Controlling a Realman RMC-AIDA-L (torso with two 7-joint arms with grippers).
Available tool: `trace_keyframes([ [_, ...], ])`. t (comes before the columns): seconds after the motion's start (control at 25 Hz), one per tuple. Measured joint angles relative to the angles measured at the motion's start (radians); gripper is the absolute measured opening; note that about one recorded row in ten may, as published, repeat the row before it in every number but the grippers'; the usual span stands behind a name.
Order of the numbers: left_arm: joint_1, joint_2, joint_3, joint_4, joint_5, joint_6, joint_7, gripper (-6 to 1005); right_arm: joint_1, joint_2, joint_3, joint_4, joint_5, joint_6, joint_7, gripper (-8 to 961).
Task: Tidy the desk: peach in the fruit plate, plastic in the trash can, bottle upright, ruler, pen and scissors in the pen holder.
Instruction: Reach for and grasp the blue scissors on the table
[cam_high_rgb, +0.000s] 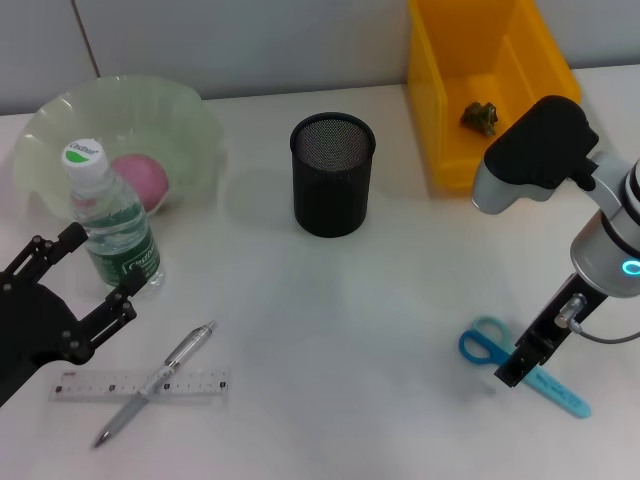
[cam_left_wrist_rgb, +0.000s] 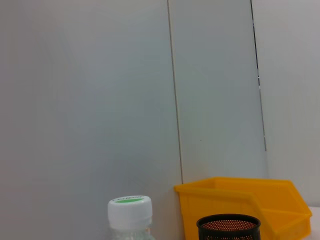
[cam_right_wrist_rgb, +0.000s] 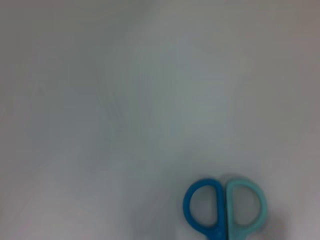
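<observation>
Head view puts the nearest things along the front of the white bench: a clear ruler lies flat at the left with a pen lying crosswise on top of it, tip toward the front edge. Just beside them, at the left margin, the left hand hovers with its two black fingers spread apart, holding nothing; the bottle stands upright with its white cap on, close against the far finger, though I cannot tell whether it touches. At the front right, the blue scissors lie flat — the right hand is down right over them, its dark tip covering the part where handles meet blades, and how far its fingers stand apart I cannot tell, nor whether it has a grip. Right wrist view shows only the two handle loops, one dark blue and one pale teal, on bare bench. Farther back, in the middle, the black mesh pen holder stands upright. Behind the bottle sits the pale green fruit plate with the pink peach inside it. Farthest right, the yellow trash can holds a small crumpled greenish scrap — presumably the plastic.
</observation>
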Motion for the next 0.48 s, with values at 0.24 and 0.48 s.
trace_keyframes([
  [0.24,0.0,0.0,0.0,0.0,0.0,0.001,0.0,786,0.002,0.0,-0.018,0.004,-0.004,0.007,0.01,817],
  [0.48,0.0,0.0,0.003,0.001,0.0,0.002,0.0,786,0.002,0.0,-0.02,0.004,-0.005,0.009,0.013,817],
])
